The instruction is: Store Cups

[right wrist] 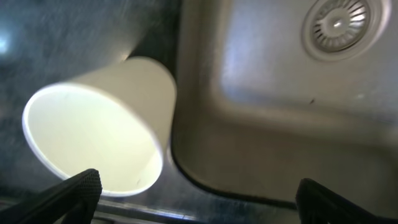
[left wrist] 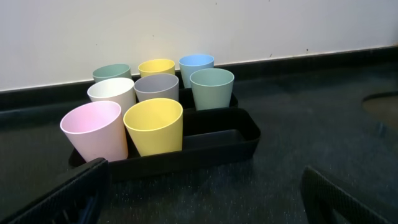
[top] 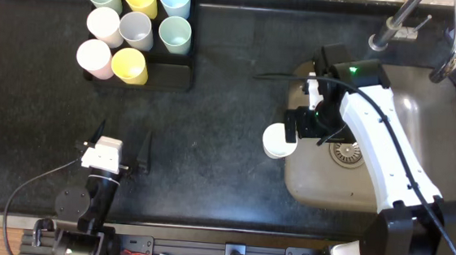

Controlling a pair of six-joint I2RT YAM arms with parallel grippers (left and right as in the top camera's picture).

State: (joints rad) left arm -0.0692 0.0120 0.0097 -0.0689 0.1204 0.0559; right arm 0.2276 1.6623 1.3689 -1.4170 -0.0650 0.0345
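Observation:
A white cup (top: 276,140) (right wrist: 102,124) stands mouth-up on the dark counter, right beside the sink's left rim. My right gripper (top: 291,134) (right wrist: 199,202) hovers over it, open, with one finger at the cup's rim and the other over the sink side. At the far left a black tray (top: 175,76) (left wrist: 230,140) holds several cups, among them a pink cup (top: 94,57) (left wrist: 96,130) and a yellow cup (top: 129,65) (left wrist: 154,124). The tray's near right slot is vacant. My left gripper (top: 122,142) (left wrist: 205,205) rests open, well above the counter and facing the tray.
The steel sink (top: 426,102) (right wrist: 280,112) with its drain (top: 347,153) (right wrist: 339,25) lies at the right, under my right arm. A faucet (top: 399,23) stands behind it. Open counter stretches between the tray and the sink.

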